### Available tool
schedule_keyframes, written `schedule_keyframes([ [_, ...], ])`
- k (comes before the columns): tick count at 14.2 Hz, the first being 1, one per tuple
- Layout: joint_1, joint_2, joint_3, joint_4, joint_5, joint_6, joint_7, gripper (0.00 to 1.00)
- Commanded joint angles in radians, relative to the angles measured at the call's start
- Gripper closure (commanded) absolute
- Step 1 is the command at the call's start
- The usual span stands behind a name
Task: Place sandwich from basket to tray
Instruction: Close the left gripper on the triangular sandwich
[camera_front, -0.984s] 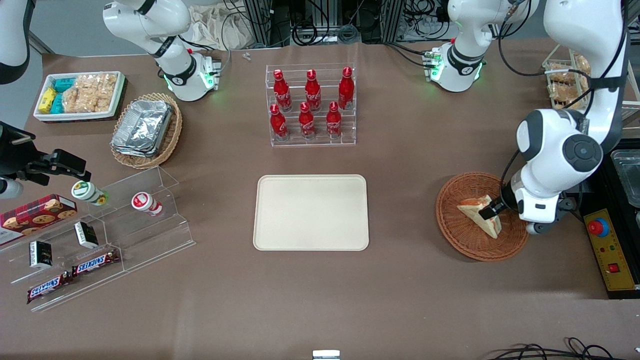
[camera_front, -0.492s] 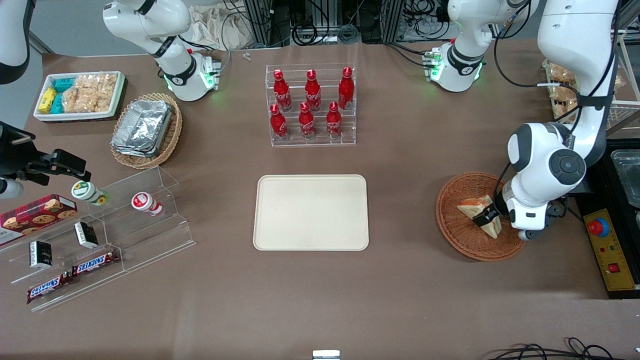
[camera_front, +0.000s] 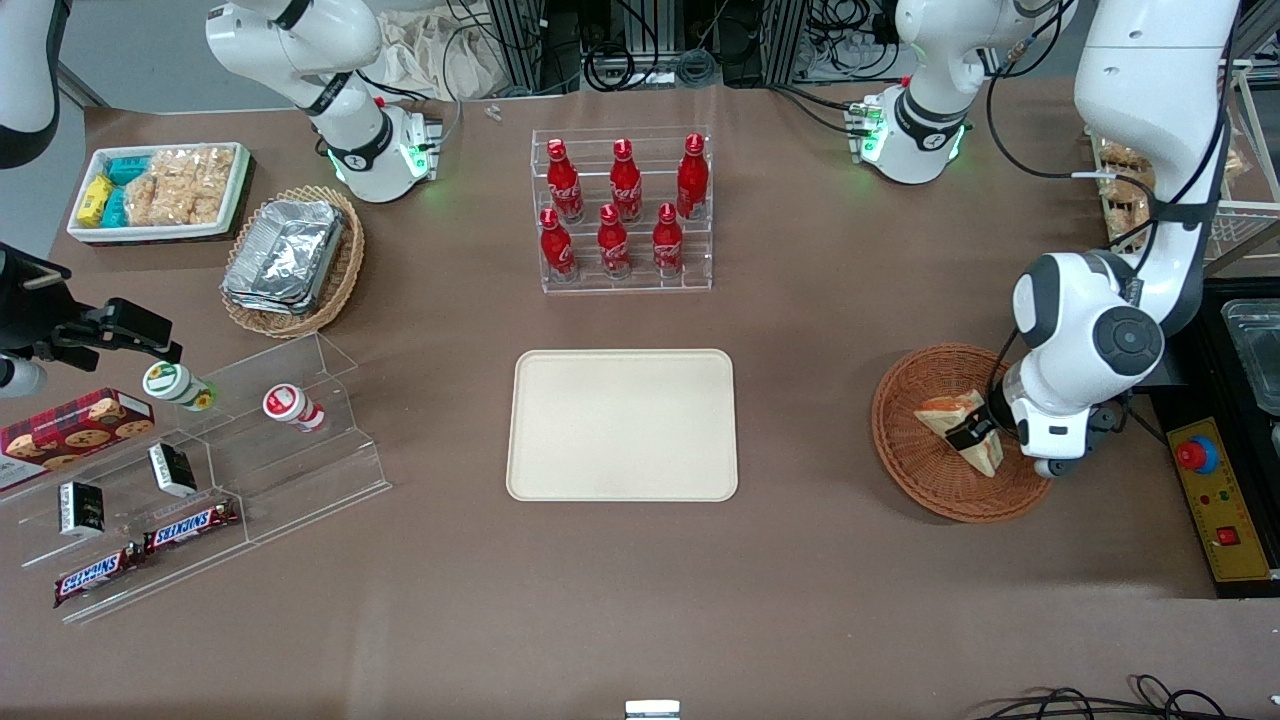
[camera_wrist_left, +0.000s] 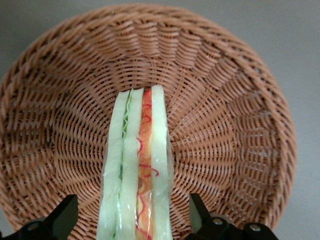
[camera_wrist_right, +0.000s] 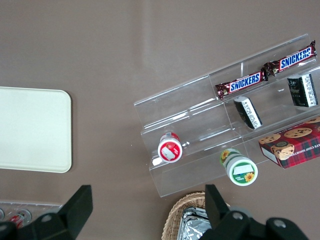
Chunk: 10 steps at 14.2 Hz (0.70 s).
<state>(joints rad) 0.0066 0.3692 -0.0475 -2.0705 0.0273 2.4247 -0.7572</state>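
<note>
Gripper: the left arm's gripper (camera_front: 974, 433) is coming down above the basket, over the sandwich. In the wrist view its two fingers (camera_wrist_left: 64, 218) are standing apart, one on each flank of the wedge, with a gap showing on both sides. The jaws are spread wider than the sandwich and are not clamping it.

Sandwich: the sandwich (camera_front: 960, 428) is lying in the basket, its clear wrap catching light. In the wrist view the sandwich (camera_wrist_left: 137, 170) is showing its cut edge, with green filling between the pale bread layers on one side and red-orange filling on the other.

Basket: the round reddish-brown wicker basket (camera_front: 915, 475) is resting on the brown table toward the working arm's end, level with the tray in depth. In the wrist view the woven wall of the basket (camera_wrist_left: 230, 110) is surrounding the sandwich.

Tray: the cream-beige tray (camera_front: 622, 424) is lying flat at the middle of the table, well apart from the basket, nothing resting on it. The tray (camera_wrist_right: 30, 129) is also showing in the right wrist view.

Bottle rack: a clear stepped rack of red bottles (camera_front: 622, 210) is standing farther from the front camera than the tray.

Arm: the white left arm (camera_front: 1085, 350) is reaching down over the basket's rim.
</note>
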Motion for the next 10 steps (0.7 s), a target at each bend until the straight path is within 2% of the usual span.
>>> schedule_keyframes([
  [1, 0.004, 0.025, -0.005, -0.013, -0.001, 0.051, -0.033, 0.0],
  [2, 0.004, 0.025, -0.005, -0.01, -0.001, 0.051, -0.051, 0.09],
  [3, 0.004, 0.028, -0.005, -0.007, -0.001, 0.051, -0.072, 0.31],
  [4, 0.004, 0.033, -0.005, -0.003, -0.001, 0.051, -0.089, 0.66],
  [5, 0.004, 0.036, -0.005, -0.002, 0.0, 0.051, -0.093, 0.93],
  [6, 0.003, 0.037, -0.005, -0.002, 0.0, 0.053, -0.094, 1.0],
  [10, 0.003, 0.036, -0.005, 0.012, 0.0, 0.051, -0.128, 1.0],
])
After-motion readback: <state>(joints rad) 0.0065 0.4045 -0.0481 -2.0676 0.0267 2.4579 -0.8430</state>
